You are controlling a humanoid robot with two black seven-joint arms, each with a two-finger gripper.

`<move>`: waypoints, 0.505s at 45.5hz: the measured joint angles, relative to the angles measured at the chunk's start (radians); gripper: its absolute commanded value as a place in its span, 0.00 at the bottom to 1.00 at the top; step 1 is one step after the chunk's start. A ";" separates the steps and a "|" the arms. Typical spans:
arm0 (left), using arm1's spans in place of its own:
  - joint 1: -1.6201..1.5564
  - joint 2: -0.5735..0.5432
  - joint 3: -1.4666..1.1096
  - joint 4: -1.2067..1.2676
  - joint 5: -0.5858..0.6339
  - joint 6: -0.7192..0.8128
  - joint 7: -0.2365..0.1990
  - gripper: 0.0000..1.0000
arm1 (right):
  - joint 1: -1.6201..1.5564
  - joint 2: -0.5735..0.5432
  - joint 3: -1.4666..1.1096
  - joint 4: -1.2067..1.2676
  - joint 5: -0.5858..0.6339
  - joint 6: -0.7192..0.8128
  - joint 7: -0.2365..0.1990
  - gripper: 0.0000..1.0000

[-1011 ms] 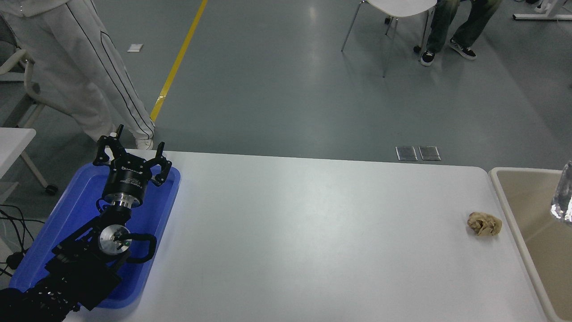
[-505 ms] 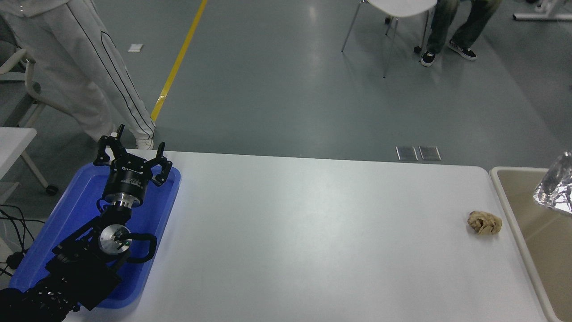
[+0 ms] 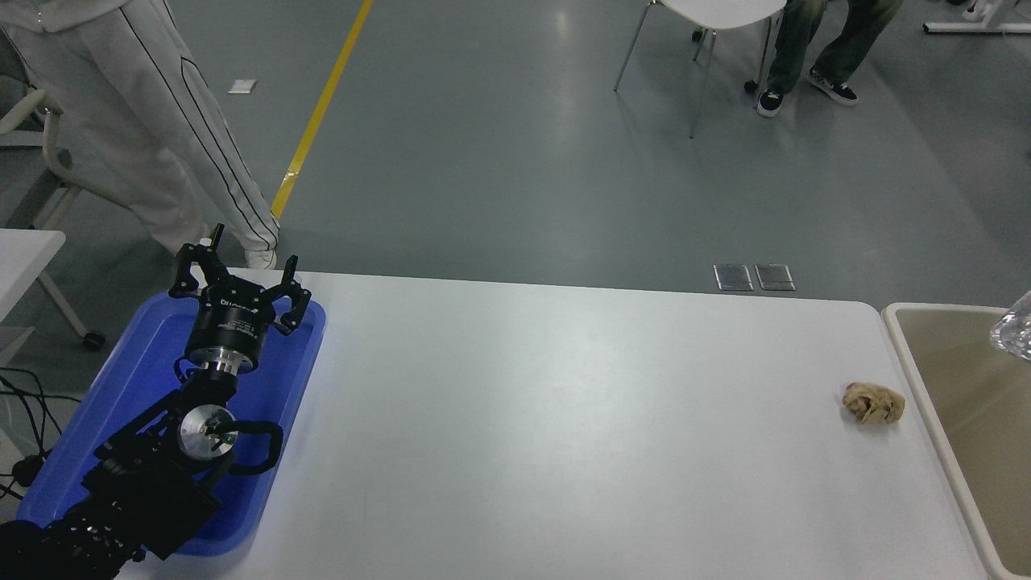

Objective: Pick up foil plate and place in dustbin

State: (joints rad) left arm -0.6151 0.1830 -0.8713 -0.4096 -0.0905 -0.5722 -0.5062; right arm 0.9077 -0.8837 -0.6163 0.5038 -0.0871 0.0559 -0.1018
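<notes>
Only a shiny silver corner of the foil plate shows at the right edge of the head view, above the beige dustbin that stands off the table's right end. The rest of the plate is cut off by the picture's edge. My right gripper and arm are out of view, so what holds the plate is hidden. My left gripper is open and empty, parked over the blue tray at the lower left.
A crumpled tan paper ball lies on the white table near its right end, close to the dustbin's rim. A flat blue tray lies under the left arm. A person in white stands at the far left; another sits on a chair beyond.
The foil plate swung left into view over the dustbin, then moved back right and down, so only a small corner shows now. The left arm has not moved.
</notes>
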 measured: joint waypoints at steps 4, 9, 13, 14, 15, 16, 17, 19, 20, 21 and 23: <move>0.000 0.000 0.000 0.000 0.000 0.000 0.000 1.00 | -0.054 0.028 0.051 -0.057 0.001 -0.006 0.000 0.00; 0.000 0.000 0.000 0.000 0.000 0.000 0.000 1.00 | -0.121 0.072 0.108 -0.129 0.003 -0.026 -0.001 0.00; 0.000 0.000 0.000 0.000 0.000 0.000 0.000 1.00 | -0.163 0.105 0.142 -0.177 0.004 -0.044 -0.002 0.00; 0.000 0.000 0.000 0.000 0.000 0.000 0.000 1.00 | -0.171 0.112 0.148 -0.186 0.004 -0.047 -0.002 0.00; 0.000 0.000 0.000 0.000 0.000 0.000 0.000 1.00 | -0.181 0.122 0.155 -0.199 0.004 -0.051 -0.002 0.00; 0.000 0.000 0.000 0.000 0.000 0.000 0.000 1.00 | -0.189 0.130 0.160 -0.210 0.004 -0.054 -0.003 0.00; 0.000 0.000 0.000 0.000 0.000 0.000 0.000 1.00 | -0.196 0.137 0.165 -0.220 0.005 -0.057 -0.003 0.00; 0.000 0.000 0.000 0.000 0.000 0.000 0.000 1.00 | -0.211 0.153 0.174 -0.238 0.005 -0.062 -0.005 0.00; 0.000 0.000 0.000 0.000 0.000 0.000 0.000 1.00 | -0.216 0.159 0.177 -0.244 0.005 -0.064 -0.005 0.00; 0.000 0.000 0.000 0.000 0.000 0.000 0.000 1.00 | -0.223 0.167 0.181 -0.252 0.005 -0.068 -0.006 0.00; 0.000 0.000 0.000 0.000 0.000 0.000 0.000 1.00 | -0.232 0.175 0.186 -0.262 0.005 -0.072 -0.008 0.00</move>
State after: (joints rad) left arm -0.6151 0.1827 -0.8713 -0.4096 -0.0905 -0.5722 -0.5062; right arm 0.6758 -0.7083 -0.4304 0.2416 -0.0818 -0.0159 -0.1095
